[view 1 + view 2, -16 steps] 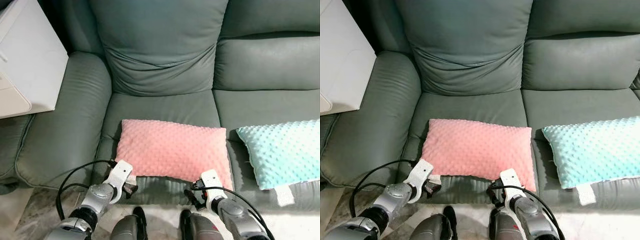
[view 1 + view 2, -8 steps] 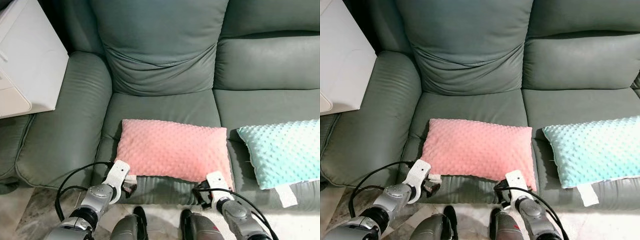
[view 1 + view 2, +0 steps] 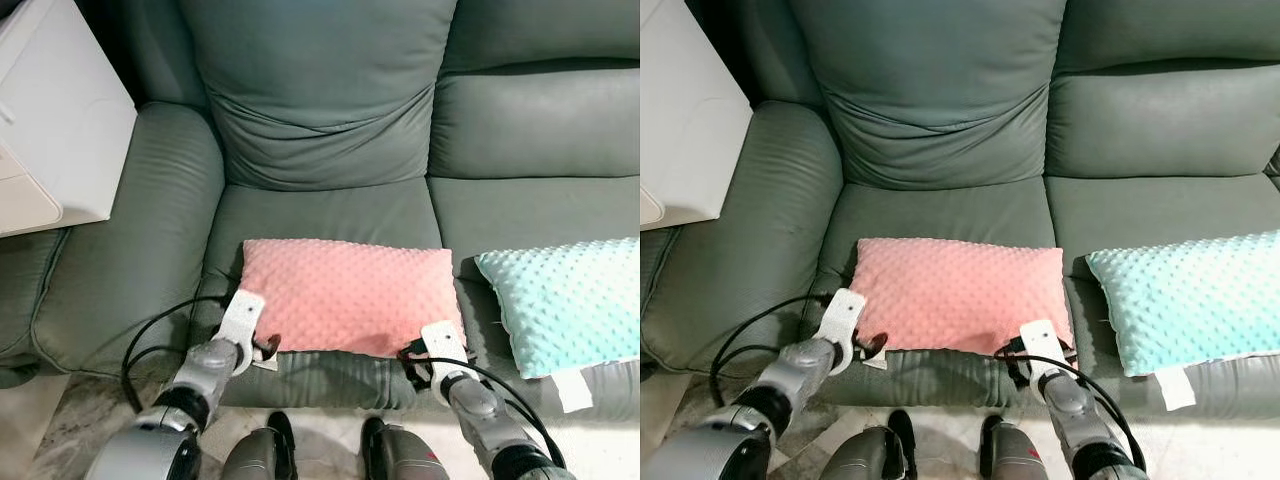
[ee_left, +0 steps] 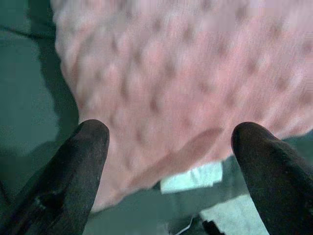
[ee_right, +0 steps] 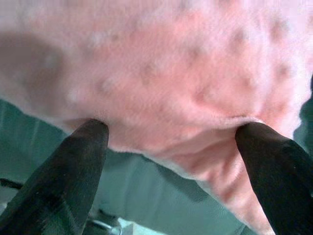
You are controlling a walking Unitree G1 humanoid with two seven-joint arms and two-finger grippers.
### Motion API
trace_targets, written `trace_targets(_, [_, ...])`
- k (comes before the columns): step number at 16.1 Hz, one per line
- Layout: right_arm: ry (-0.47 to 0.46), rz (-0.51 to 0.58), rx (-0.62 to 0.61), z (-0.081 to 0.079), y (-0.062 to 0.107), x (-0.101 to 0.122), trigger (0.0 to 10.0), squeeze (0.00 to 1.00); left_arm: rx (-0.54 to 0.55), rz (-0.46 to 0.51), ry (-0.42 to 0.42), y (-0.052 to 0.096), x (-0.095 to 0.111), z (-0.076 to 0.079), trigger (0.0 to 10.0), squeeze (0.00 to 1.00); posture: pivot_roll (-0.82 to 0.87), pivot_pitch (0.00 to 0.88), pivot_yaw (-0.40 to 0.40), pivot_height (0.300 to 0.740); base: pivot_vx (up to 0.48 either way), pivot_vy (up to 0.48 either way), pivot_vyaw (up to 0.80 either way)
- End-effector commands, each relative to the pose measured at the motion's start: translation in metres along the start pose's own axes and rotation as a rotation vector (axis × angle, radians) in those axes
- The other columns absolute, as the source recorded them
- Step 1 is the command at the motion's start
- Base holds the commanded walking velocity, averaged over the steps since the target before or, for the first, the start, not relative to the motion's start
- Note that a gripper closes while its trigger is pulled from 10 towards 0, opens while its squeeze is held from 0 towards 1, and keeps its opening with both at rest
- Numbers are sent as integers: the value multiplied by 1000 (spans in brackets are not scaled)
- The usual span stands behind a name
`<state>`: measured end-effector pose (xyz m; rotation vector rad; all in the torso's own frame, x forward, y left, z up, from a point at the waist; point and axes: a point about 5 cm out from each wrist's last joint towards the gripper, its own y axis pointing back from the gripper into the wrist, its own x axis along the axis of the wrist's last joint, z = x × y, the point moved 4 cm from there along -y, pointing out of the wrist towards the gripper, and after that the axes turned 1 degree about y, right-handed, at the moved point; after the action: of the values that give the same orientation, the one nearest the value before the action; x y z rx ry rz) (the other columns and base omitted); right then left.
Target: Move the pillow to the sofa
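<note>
Pink pillow (image 3: 346, 296) on green sofa (image 3: 320, 120)

Spread tool (image 5: 171, 134) fingers straddle the pink pillow's (image 5: 161, 73) edge.

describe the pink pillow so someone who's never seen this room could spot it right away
Start at the grey-green sofa and find its seat cushion next to the padded armrest. The pink pillow lies flat near that seat's front edge, with the left gripper and right gripper at its two near corners. Its pink colour sets it apart from the similar dotted mint pillow on the neighbouring seat.
</note>
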<state>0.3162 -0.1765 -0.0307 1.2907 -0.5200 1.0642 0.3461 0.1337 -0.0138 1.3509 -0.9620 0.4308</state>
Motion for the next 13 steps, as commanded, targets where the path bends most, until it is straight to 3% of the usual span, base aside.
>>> trace_targets(1, [1,-28,-2,-3,2,-10,10000,0,11,-50,22,1,-15,-1,10000,0,-7,331,103,740,0,0,0])
trace_targets(8, [-25,3,-13,-8,0,-3,10000,0,20,-17,22,0,-3,-1,10000,0,-4,331,110,740,0,0,0])
trace_targets(13, [0,42,-39,-8,-5,13,10000,0,26,24,42,-4,17,6,10000,0,-9,341,111,740,0,0,0])
